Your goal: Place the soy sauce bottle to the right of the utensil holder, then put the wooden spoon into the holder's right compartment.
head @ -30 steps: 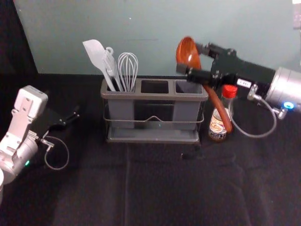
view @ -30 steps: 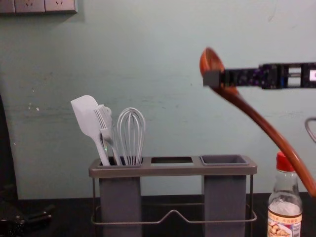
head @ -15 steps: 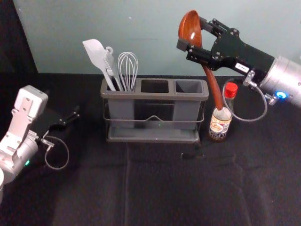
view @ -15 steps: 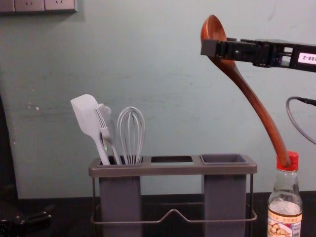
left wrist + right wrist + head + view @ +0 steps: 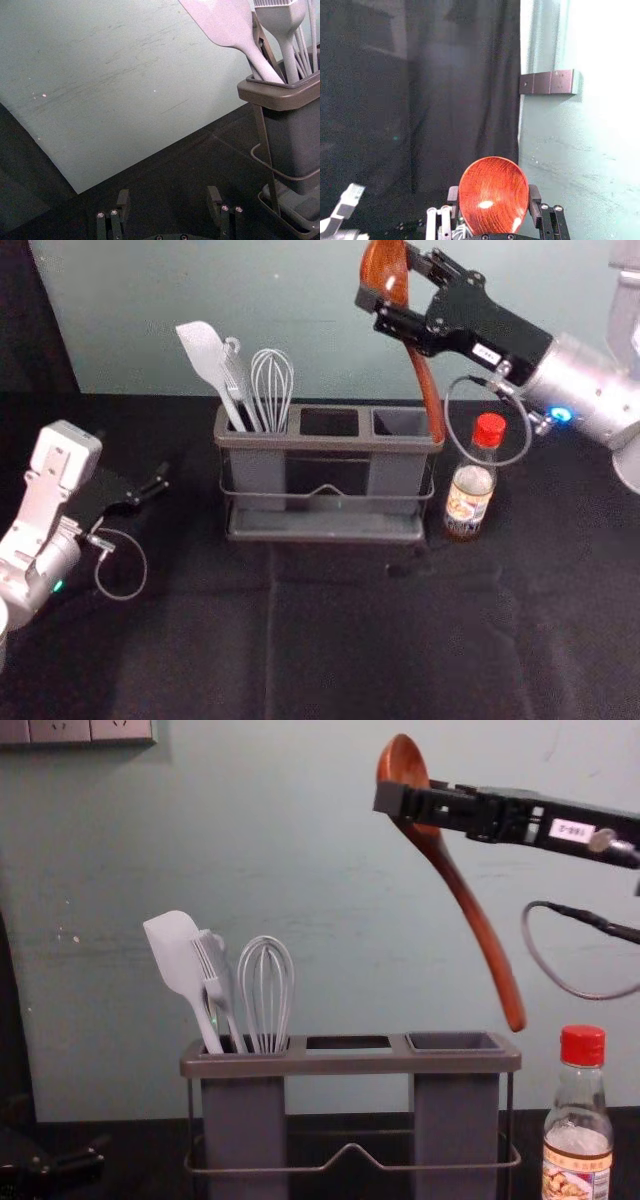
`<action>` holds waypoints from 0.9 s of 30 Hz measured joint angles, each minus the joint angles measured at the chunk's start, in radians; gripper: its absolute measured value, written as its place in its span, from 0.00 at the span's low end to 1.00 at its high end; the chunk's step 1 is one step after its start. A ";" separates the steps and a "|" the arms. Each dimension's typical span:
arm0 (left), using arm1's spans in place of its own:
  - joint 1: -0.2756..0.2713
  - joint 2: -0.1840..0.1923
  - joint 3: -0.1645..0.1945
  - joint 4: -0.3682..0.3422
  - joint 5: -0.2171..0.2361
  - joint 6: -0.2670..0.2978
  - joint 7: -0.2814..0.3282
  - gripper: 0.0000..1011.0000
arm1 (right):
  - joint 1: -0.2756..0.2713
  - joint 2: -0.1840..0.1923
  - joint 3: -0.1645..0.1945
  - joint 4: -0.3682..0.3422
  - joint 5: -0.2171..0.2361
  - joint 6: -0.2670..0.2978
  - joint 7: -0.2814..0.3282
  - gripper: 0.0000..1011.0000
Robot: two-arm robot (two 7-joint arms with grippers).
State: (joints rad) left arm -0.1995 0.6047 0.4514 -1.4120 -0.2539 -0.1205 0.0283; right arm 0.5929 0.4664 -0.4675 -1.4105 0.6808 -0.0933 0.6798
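One soy sauce bottle (image 5: 468, 480) stands just right of the one utensil holder (image 5: 330, 444), toward the tabletop's (image 5: 330, 630) far edge, its label (image 5: 577, 1175) too small to read. The right pincer (image 5: 392, 278), high beyond that edge, grips the one wooden spoon (image 5: 428, 390) by its bowl; the handle's end, in front of the bottle half a second ago, now shows at the holder's right end. One spatula (image 5: 204, 355), one brush (image 5: 236, 375) and one whisk (image 5: 271, 380) occupy the left compartment (image 5: 240, 1045). Over the tabletop's left side, the left pincer (image 5: 163, 478) is spread.
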 joint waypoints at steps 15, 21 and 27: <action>0.000 0.000 0.000 0.000 0.000 0.000 0.000 0.99 | 0.126 -0.139 -0.025 0.279 -0.026 -0.073 0.063 0.83; 0.000 0.000 0.000 0.000 0.000 0.000 0.000 0.99 | 0.142 -0.160 -0.030 0.313 -0.045 -0.080 0.069 0.83; 0.000 0.000 0.000 0.000 0.000 0.000 0.000 0.99 | 0.148 -0.176 -0.034 0.345 -0.062 -0.086 0.076 0.83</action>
State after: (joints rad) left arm -0.1995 0.6047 0.4514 -1.4120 -0.2539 -0.1205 0.0283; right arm 0.7407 0.2907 -0.5014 -1.0660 0.6187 -0.1792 0.7561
